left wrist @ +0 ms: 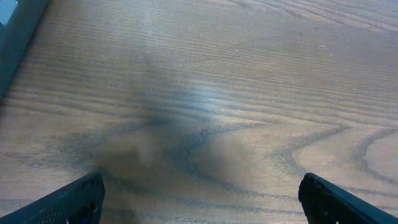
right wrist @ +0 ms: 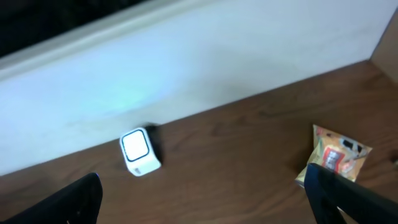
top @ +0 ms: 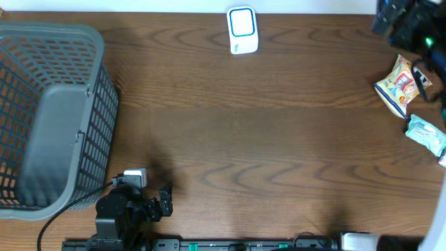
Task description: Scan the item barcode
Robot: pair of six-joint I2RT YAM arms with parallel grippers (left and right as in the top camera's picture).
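Note:
A white barcode scanner [top: 242, 31] with a blue-edged window stands at the table's far edge, and the right wrist view shows the scanner [right wrist: 139, 152] against the pale wall. A yellow snack packet [top: 401, 85] lies flat at the far right, with a teal packet [top: 426, 134] just below it. My right gripper [right wrist: 202, 199] is open and empty, raised above the table, with the yellow packet [right wrist: 339, 155] on the table well below it. My left gripper [left wrist: 202, 202] is open over bare wood near the front left, holding nothing.
A large grey mesh basket [top: 52, 115] fills the left side of the table. The right arm [top: 408, 24] hangs over the far right corner. The left arm's base [top: 115, 209] and its cable sit at the front edge beside the basket.

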